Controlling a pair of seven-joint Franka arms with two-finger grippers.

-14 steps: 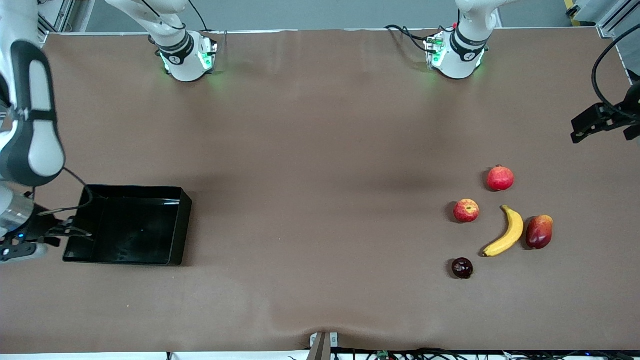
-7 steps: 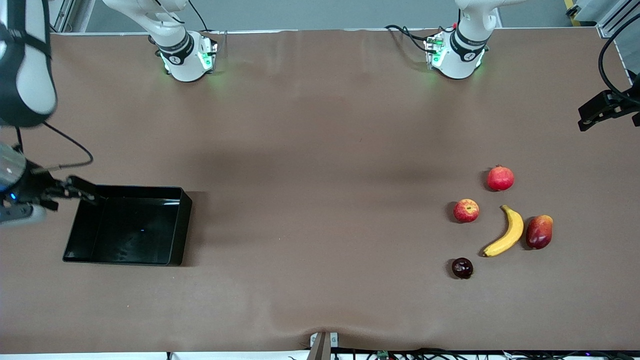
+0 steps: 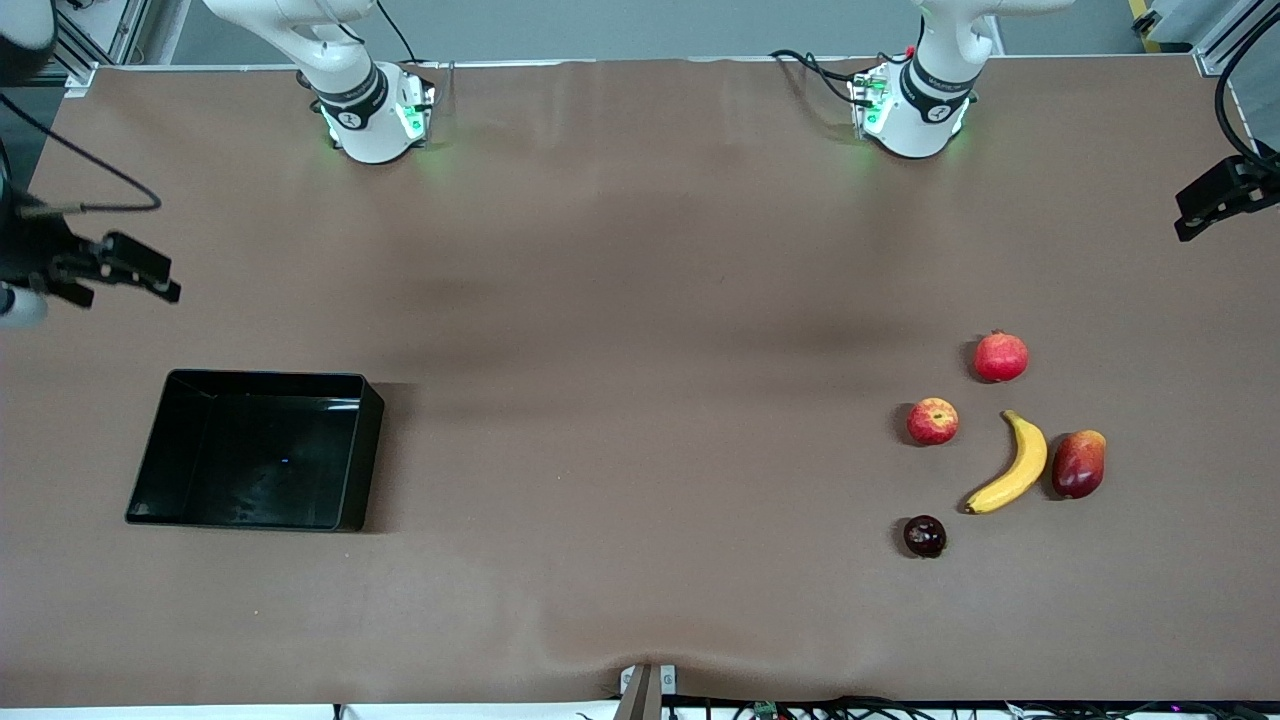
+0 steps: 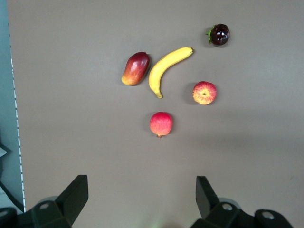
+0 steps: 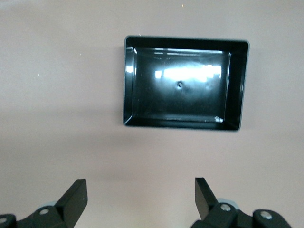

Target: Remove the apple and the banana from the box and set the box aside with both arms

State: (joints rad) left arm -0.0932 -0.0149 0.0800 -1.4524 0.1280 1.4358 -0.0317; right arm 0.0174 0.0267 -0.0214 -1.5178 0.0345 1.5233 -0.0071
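Right tool (image 3: 120, 270) is up over bare table (image 3: 640, 300) at the right arm's end, fingers (image 5: 76, 197) spread wide with nothing between them. The black box (image 3: 255, 450) sits flat on the table at that same end, nearer the front camera than the spot under the tool, and it's got nothing in it.

Over toward the left arm's end there's the fruit cluster: red apple (image 3: 932, 421), then a dark little fruit (image 3: 925, 536) closest to the front camera, the pomegranate (image 3: 1001, 357) farthest from it, the banana (image 3: 1012, 465) lying curved just beside the mango (image 3: 1079, 463). None of them are touching as far as I can see.

Left tool (image 3: 1220, 195) hangs over bare table at its own end, jaws wide too, holding nothing.
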